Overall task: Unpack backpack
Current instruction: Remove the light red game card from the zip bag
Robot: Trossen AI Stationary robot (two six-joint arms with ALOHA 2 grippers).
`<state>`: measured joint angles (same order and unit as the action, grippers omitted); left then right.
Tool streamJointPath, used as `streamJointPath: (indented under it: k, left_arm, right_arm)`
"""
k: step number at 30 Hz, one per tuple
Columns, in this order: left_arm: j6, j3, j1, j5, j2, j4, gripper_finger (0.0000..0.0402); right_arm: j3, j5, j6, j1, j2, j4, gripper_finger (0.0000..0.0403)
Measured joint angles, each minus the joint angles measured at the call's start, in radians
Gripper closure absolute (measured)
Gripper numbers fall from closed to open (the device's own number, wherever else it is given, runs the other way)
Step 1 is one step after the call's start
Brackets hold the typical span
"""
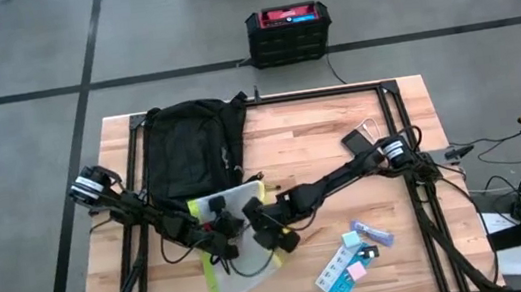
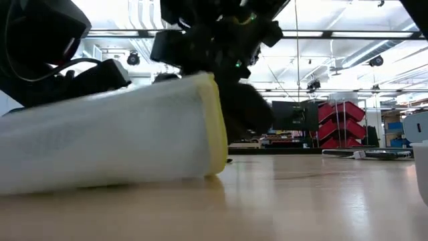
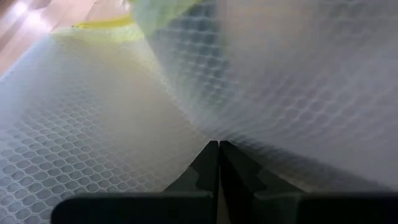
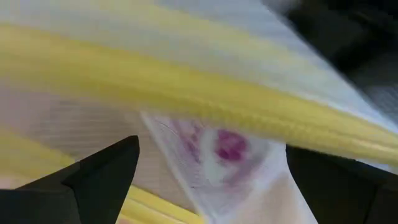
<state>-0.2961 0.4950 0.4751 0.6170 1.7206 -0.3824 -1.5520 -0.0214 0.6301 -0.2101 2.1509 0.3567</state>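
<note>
The black backpack [image 1: 195, 149] lies at the table's far left, apart from both grippers. Nearer the front lies a translucent white mesh pouch [image 1: 239, 250] with yellow edges [image 2: 215, 127], its underside on the wood. My left gripper [image 1: 223, 227] is shut on the pouch's mesh. My right gripper [image 1: 278, 236] stands open at the pouch's right side, its fingers [image 4: 99, 171] wide apart before the yellow edge [image 4: 186, 87]. Something pink [image 4: 227, 146] shows through the mesh. I cannot tell whether the right fingers touch the pouch. My left gripper [image 3: 217, 149] pinches a raised fold of the pouch's white mesh [image 3: 211, 127] between its two shut fingers. One layer or several, I cannot tell. The rest of the pouch [image 2: 114, 140] lies on the table.
Small cards and packets [image 1: 348, 271] and a blue item [image 1: 371, 232] lie at the front right. A dark phone [image 1: 354, 141] lies farther back on the right. A black-and-red box [image 1: 289, 31] stands on the floor beyond the far edge.
</note>
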Motion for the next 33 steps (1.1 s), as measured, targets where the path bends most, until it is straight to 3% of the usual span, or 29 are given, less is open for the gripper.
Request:
streamJointPath:
  k: [8, 14, 17, 27, 33]
  left_arm:
    - [-0.019, -0.002, 0.0, -0.008, 0.0, -0.043, 0.0402]
    - [-0.018, 0.014, 0.001, -0.06, 0.001, -0.054, 0.0402]
    - [-0.017, 0.014, 0.002, -0.064, 0.002, -0.047, 0.0402]
    - [0.027, 0.015, 0.001, -0.047, -0.001, -0.018, 0.0402]
    - [0.051, 0.014, -0.002, 0.007, -0.004, -0.002, 0.0402]
  right_arm:
    - [-0.011, -0.012, 0.16, 0.005, 0.0, -0.075, 0.0018]
    - [-0.013, -0.164, 0.258, 0.04, 0.03, -0.098, 0.0018]
    - [-0.015, -0.168, 0.267, 0.056, 0.05, -0.071, 0.0018]
    - [-0.014, -0.345, 0.076, 0.075, 0.066, 0.042, 0.0018]
    - [-0.011, -0.247, -0.123, 0.064, 0.092, -0.173, 0.0019]
